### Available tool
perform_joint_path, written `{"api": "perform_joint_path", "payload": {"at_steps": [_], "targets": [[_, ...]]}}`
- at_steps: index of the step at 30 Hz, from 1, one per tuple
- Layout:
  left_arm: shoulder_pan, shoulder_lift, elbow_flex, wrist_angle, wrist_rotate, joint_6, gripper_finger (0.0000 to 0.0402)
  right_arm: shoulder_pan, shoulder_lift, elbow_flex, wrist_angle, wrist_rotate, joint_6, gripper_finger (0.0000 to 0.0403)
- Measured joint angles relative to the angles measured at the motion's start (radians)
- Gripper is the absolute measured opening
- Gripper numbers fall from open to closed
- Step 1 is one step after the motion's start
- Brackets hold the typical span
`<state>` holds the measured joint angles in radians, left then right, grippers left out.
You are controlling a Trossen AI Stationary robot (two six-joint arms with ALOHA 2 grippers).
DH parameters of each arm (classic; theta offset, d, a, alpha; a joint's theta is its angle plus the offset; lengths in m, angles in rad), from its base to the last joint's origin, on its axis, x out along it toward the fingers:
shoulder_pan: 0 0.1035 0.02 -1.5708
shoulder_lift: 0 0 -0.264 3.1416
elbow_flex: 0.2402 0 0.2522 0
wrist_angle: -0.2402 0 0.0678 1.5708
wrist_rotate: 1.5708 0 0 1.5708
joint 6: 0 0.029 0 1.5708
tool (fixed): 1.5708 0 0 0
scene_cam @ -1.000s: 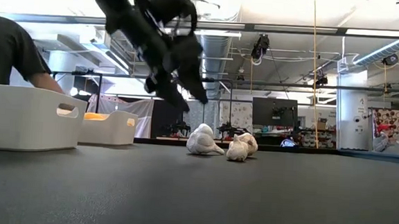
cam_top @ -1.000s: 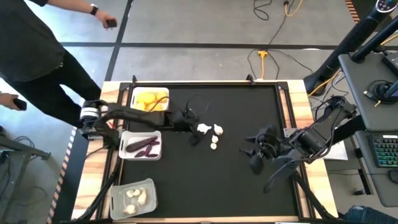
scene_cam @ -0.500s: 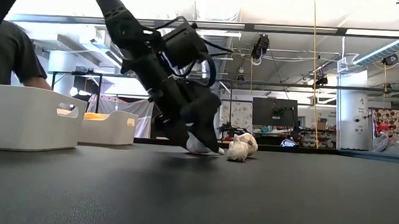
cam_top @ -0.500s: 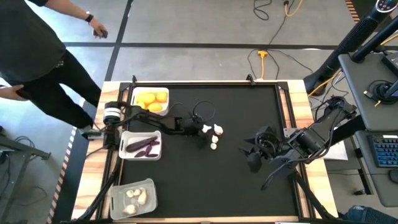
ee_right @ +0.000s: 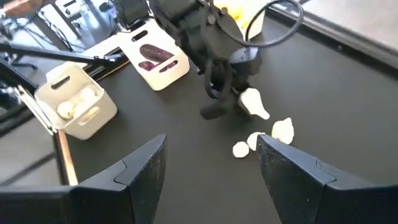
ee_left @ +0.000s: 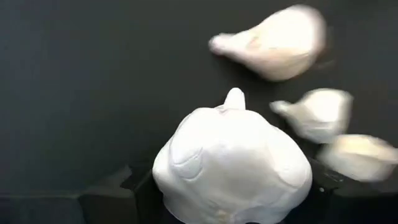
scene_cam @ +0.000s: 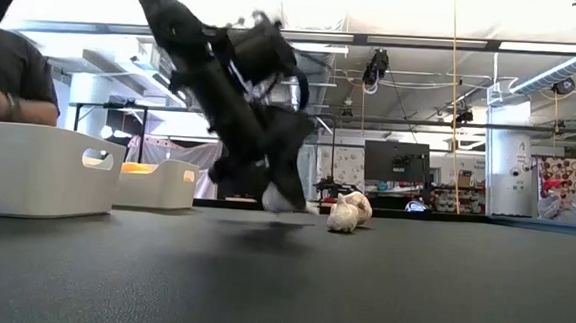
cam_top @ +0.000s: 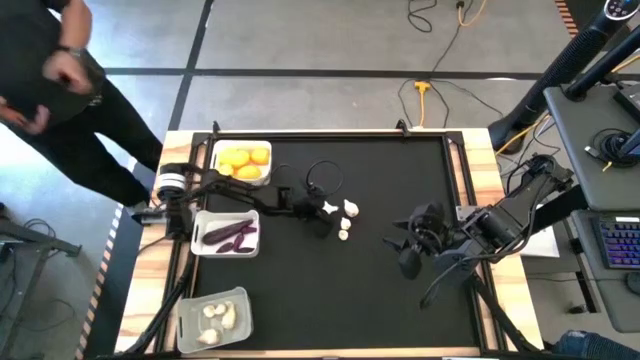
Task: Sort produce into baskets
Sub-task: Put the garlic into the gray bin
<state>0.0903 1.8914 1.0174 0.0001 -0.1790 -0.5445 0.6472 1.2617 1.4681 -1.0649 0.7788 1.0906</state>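
Observation:
My left gripper (cam_top: 320, 214) reaches over the middle of the black table and is shut on a white garlic bulb (ee_left: 233, 162); the low view (scene_cam: 284, 197) shows both low over the table. Three more garlic bulbs (cam_top: 349, 210) lie just to its right, resting on the table. A white basket of yellow fruits (cam_top: 243, 162), a white basket of purple pieces (cam_top: 228, 233) and a white basket of garlic (cam_top: 213, 316) stand along the left edge. My right gripper (cam_top: 405, 252) is open and empty at the right. My left gripper pinches the garlic bulb by its two opposite sides (ee_left: 163, 180) between its two fingers (ee_left: 118, 190). The fingers come slanting down from the table's left. The bulb's pointed tip (ee_left: 234, 96) faces away from the gripper, toward the other bulbs. Whether the bulb touches the table, I cannot tell.
A person (cam_top: 60, 90) stands beyond the table's far left corner. A loose black cable loops (cam_top: 322, 178) above the left gripper. Bare black table (cam_top: 400, 160) lies between the two arms and toward the near edge.
My left gripper has gone toward the table's right and down onto the leftmost loose garlic bulb and has taken hold of it. The other bulbs have stayed where they were. The person has moved their arms.

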Motion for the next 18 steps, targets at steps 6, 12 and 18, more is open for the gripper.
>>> {"api": "perform_joint_path", "payload": {"at_steps": [6,12,18], "targets": [[-0.089,-0.212,0.0,-0.083,0.036,-0.026,0.0217,0.0,0.0,0.0,-0.001,0.018,-0.166,0.0238],[-0.347,-0.469,0.001,-0.419,0.038,-0.126,0.0226,-0.023,0.0,0.0,-0.004,0.207,-0.38,0.0238],[-0.703,-0.614,0.001,-0.729,0.044,-0.543,0.0228,-0.093,0.0,0.0,-0.007,0.341,-0.421,0.0237]]}}
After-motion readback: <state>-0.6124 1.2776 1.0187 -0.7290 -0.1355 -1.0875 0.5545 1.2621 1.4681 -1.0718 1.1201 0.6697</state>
